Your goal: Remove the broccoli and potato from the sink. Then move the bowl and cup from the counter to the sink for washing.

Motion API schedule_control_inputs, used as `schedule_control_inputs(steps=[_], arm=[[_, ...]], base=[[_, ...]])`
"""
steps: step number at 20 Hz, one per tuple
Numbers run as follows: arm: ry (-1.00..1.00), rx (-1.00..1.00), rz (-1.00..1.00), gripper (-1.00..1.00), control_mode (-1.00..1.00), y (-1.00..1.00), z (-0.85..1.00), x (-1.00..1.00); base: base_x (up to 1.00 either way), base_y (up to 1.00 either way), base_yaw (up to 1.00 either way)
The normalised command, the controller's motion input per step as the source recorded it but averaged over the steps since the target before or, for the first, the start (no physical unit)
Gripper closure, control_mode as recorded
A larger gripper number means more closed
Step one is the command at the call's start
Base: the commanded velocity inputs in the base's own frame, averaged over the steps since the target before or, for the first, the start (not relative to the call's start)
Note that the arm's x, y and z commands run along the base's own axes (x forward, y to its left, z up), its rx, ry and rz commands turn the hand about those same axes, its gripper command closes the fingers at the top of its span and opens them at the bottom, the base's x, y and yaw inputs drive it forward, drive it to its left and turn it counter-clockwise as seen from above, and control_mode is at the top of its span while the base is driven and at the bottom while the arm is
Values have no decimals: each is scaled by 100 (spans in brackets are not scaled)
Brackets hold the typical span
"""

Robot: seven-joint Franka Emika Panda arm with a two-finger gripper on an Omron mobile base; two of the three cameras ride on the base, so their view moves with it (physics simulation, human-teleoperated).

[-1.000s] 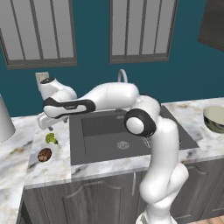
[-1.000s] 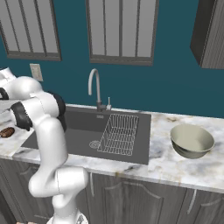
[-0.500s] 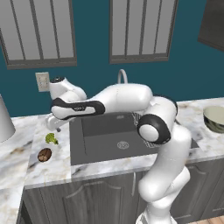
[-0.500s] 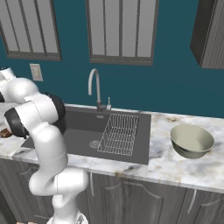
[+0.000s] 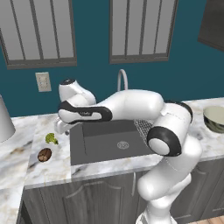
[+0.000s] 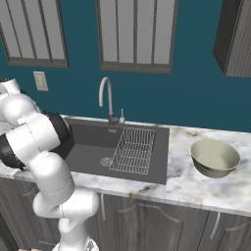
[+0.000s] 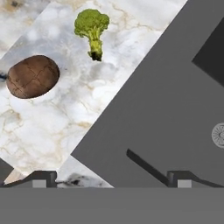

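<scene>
The broccoli and the brown potato lie on the marble counter just left of the sink. My gripper hangs over the sink's left rim, open, with nothing between its fingertips. It stands a little to the right of both vegetables. The bowl rests on the counter right of the sink. The cup is out of view.
A wire rack sits in the right part of the basin, beside the drain. The chrome faucet rises behind the sink. A pale container stands at the far left of the counter.
The arm has swung to the right, carrying the hand from above the vegetables to the sink's left rim. The jaws stayed open. Broccoli and potato have not moved.
</scene>
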Motion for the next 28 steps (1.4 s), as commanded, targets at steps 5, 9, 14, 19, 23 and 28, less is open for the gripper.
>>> schedule_control_inputs(steps=[5, 9, 14, 19, 23, 28], arm=[[0, 0, 1, -100, -100, -26, 0, -18], [0, 0, 1, -100, -100, -28, 0, -18], [0, 0, 0, -100, -100, -29, 0, -18], [0, 0, 0, -100, -100, -23, -2, -26], [0, 0, -2, -100, -100, -21, -3, -24], [0, 0, -2, -100, -100, -33, 1, -18]], base=[[0, 0, 0], [0, 0, 0], [0, 0, 0], [0, 0, 0], [0, 0, 0], [0, 0, 0]])
